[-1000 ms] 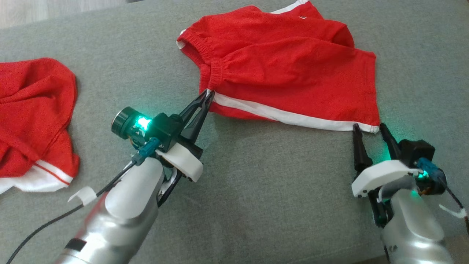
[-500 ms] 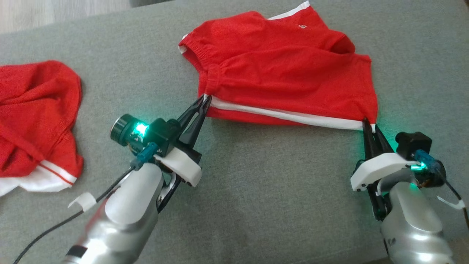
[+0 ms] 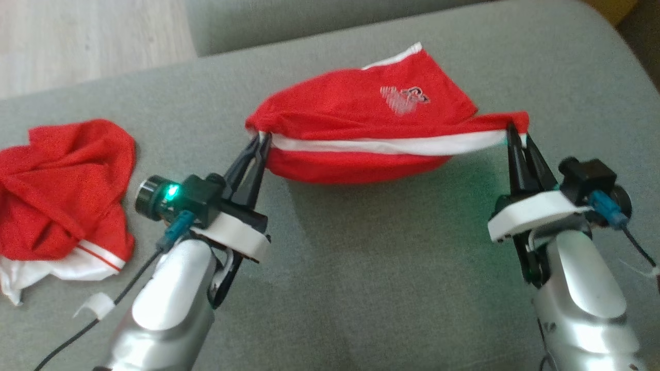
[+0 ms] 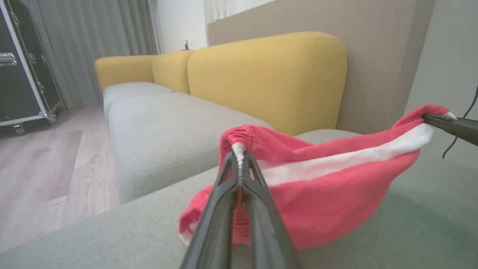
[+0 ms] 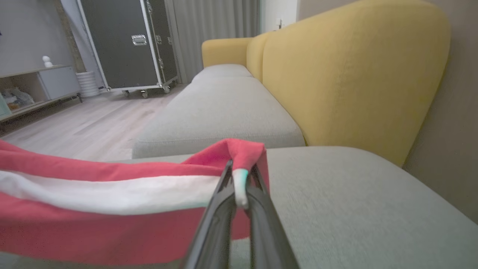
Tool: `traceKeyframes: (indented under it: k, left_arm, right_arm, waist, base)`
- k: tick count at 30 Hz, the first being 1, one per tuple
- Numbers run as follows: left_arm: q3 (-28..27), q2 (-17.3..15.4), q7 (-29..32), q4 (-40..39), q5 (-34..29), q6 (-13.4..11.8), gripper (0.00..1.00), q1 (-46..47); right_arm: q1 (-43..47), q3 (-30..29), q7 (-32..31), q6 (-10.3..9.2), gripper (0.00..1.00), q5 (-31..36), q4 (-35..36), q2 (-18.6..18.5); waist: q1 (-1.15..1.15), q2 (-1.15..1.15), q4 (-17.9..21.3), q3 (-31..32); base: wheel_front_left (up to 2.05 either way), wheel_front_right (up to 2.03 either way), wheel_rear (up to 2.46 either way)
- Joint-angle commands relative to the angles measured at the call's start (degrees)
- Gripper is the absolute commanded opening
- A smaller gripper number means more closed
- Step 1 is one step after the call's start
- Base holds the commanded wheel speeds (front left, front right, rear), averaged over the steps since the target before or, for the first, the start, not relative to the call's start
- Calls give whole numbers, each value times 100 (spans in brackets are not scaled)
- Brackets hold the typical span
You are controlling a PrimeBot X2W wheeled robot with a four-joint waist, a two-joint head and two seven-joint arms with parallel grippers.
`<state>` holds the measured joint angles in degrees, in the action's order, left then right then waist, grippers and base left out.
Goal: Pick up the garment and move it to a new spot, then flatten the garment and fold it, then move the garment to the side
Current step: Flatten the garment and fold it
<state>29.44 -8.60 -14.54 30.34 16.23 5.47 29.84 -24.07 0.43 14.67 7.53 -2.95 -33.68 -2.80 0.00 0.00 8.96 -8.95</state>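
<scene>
The left gripper (image 3: 262,138) is pinching the gathered elastic waistband corner of the red fabric shorts with a white side stripe (image 3: 361,118), its two long dark fingers pressed together on the cloth. The right gripper (image 3: 513,131) is clamping the opposite corner at the white-trimmed leg hem, and its fingers are likewise closed tight on the fabric. The shorts are hanging stretched between the two grippers above the grey upholstered seat cushion (image 3: 361,278), with the white stripe running taut from one grip to the other and the red cloth below it sagging in a rounded belly. The far leg, which is carrying a small pale logo, is trailing back and lying on the cushion. In the left wrist view the left gripper (image 4: 239,155) is showing the puckered waistband just above its tips, the shorts (image 4: 328,194) are drooping towards the cushion, though whether they are touching it is hard to tell, and the right gripper (image 4: 448,125) is holding the far corner at the right edge. In the right wrist view the right gripper (image 5: 239,175) is gripping a white fold of the hem, with the shorts (image 5: 93,224) stretching off to the left. A second crumpled red and white garment (image 3: 62,180) is lying on the cushion well apart to the robot's left. A yellow padded backrest (image 4: 269,74) is standing behind the seat.
</scene>
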Motion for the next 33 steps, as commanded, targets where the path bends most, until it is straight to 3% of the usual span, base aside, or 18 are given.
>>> traceKeyframes:
  k: [1,10,19,27,33]
  left_arm:
    - [-310,-139,-46,-282,16,-35,0,153]
    - [-721,-528,-46,-721,-8,12,0,592]
    - [-1066,-725,15,-1583,155,-238,0,391]
    - [-951,-887,520,-2458,224,-316,0,-136]
    - [-955,-1026,873,-2602,316,-212,0,140]
  right_arm:
    - [-262,206,-17,-4,0,32,313,-8]
    - [-1201,598,-339,-4,0,145,782,-71]
    - [-1221,820,-628,-4,0,-366,1289,-365]
    - [-703,825,-1188,-4,0,-502,2272,-523]
    - [-950,841,-1616,-4,0,-516,2599,-620]
  waist:
    - [0,0,-46,228]
    - [0,0,-81,772]
    - [0,0,-261,1065]
    - [0,0,-394,932]
    - [0,0,-422,423]
  base:
    - [0,0,0]
    - [0,0,0]
    - [0,0,0]
    - [0,0,0]
    - [0,0,0]
